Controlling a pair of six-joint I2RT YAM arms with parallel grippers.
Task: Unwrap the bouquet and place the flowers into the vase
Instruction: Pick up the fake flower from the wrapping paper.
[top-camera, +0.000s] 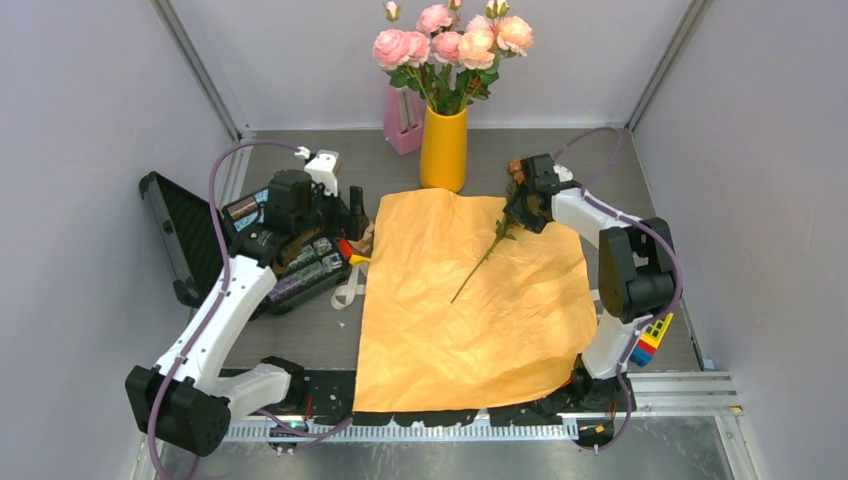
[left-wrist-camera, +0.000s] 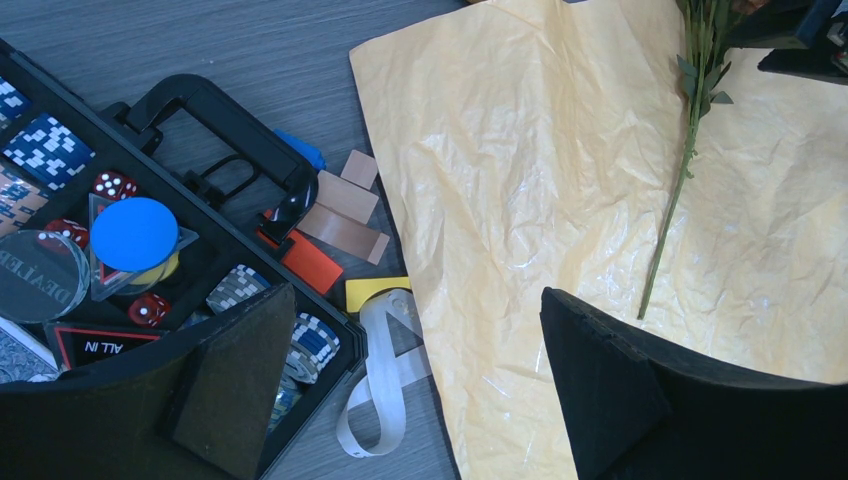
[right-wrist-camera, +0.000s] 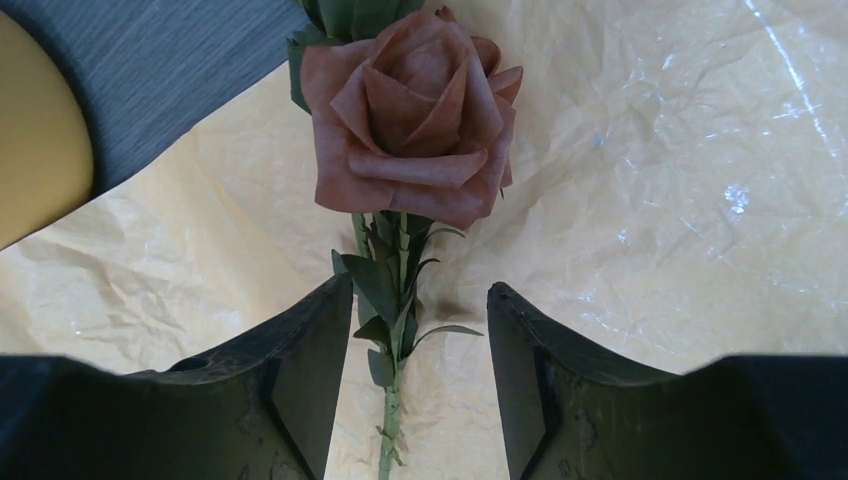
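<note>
The yellow-orange vase (top-camera: 443, 150) stands at the back and holds several pink flowers (top-camera: 450, 45). The bouquet's orange paper (top-camera: 470, 300) lies spread flat, unwrapped. One brownish rose (right-wrist-camera: 412, 115) lies on the paper, its stem (top-camera: 485, 258) running toward the near left. My right gripper (right-wrist-camera: 418, 290) is open and straddles the stem just below the bloom, its fingers (right-wrist-camera: 310, 350) not touching the stem. My left gripper (left-wrist-camera: 416, 295) is wide open and empty, hovering over the paper's left edge. The beige ribbon (left-wrist-camera: 385, 380) lies loose there.
An open black case of poker chips and dice (top-camera: 200, 240) lies at the left, with small coloured blocks (left-wrist-camera: 330, 240) beside it. A pink metronome (top-camera: 402, 120) stands behind the vase. Toy bricks (top-camera: 652, 338) sit at the right arm's base. Walls enclose three sides.
</note>
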